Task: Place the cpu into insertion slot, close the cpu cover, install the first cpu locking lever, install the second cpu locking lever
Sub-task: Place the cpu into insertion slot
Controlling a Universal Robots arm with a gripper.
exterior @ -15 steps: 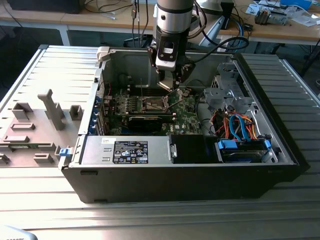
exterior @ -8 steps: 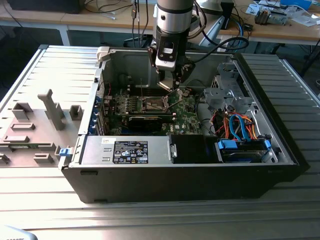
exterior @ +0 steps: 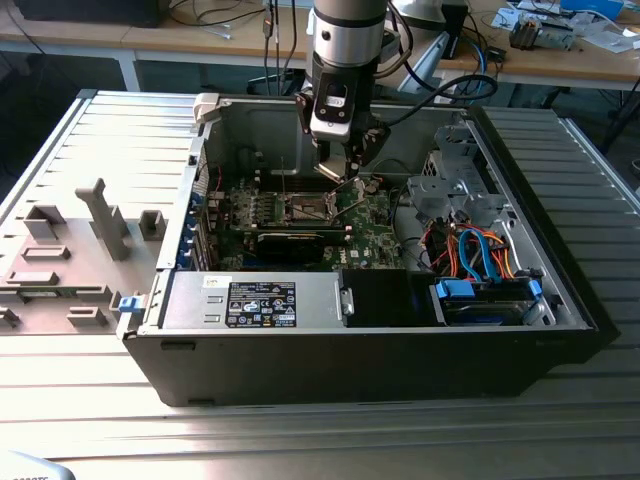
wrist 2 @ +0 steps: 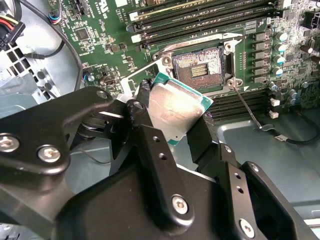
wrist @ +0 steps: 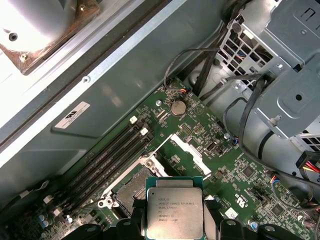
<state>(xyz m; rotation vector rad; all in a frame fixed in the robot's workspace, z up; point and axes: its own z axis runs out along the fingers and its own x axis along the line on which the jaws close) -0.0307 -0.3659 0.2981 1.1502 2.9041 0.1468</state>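
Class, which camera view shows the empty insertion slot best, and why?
The second wrist view: the insertion slot lies open and whole beyond the cpu. In the first wrist view the cpu hides part of the insertion slot; in the exterior view the insertion slot is small and far.

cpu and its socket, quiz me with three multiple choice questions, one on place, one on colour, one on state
1. Where is the cpu relative to the insertion slot?
A seated in it
B held clear of it
C under it

2. What colour is the motherboard?
A red
B green
C white

3. What state is the gripper in?
A open and empty
B shut on a cable
C shut on the cpu

Answers:
1 B: in the second wrist view the slot's recess lies bare, with the cpu off to one side of it.
2 B: green board surrounds the slot in both wrist views.
3 C: its black fingers press the cpu's opposite edges.
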